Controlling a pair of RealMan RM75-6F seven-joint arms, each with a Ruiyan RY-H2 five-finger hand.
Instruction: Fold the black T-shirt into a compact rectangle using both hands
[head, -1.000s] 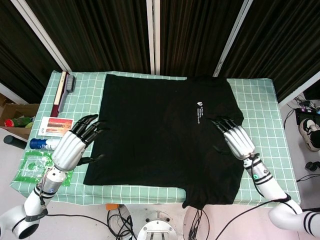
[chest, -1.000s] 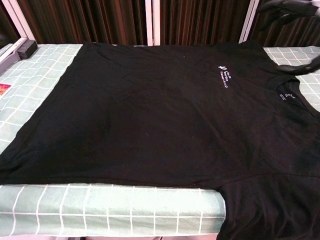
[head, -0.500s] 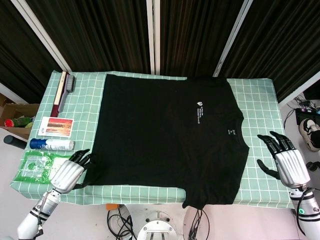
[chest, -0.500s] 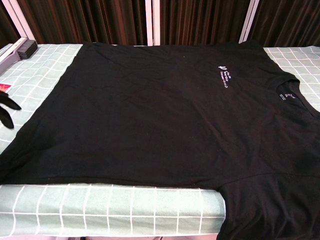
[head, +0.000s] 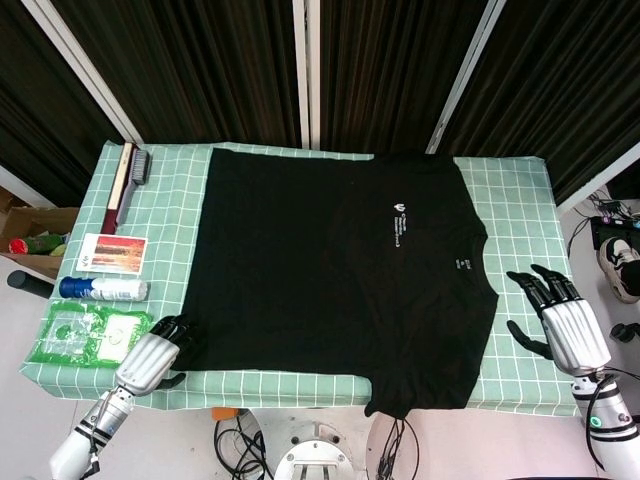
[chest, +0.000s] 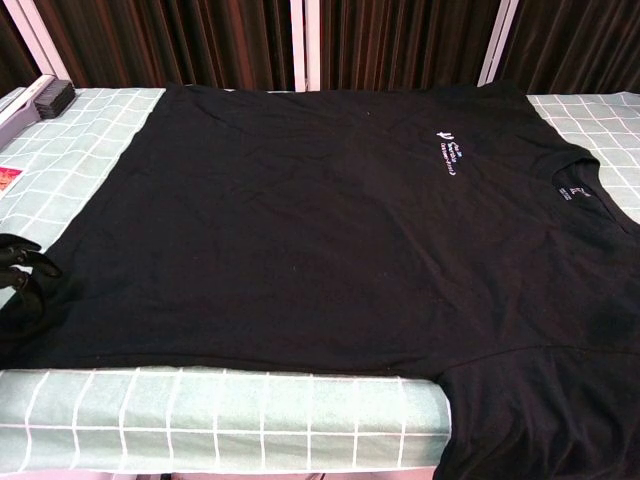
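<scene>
The black T-shirt (head: 340, 270) lies flat and spread out on the green checked table (head: 520, 200), collar toward the right, with one sleeve (head: 420, 395) hanging over the front edge. My left hand (head: 150, 358) is at the shirt's near-left corner, its dark fingers (chest: 20, 272) curled onto the hem. Whether they pinch the cloth is unclear, and the shirt (chest: 330, 230) stays flat there. My right hand (head: 568, 328) hovers with fingers spread over the table's right end, apart from the shirt and holding nothing. The chest view does not show it.
Along the table's left end lie a brush (head: 125, 185), a printed card (head: 112, 252), a white bottle with a blue cap (head: 103, 289) and a green packet (head: 85, 335). Dark curtains stand behind the table. A cardboard box (head: 30, 240) sits on the floor at left.
Both hands left the top of the shirt and swung outward. The left hand then came in to the near-left corner; the right hand edged slightly toward the shirt.
</scene>
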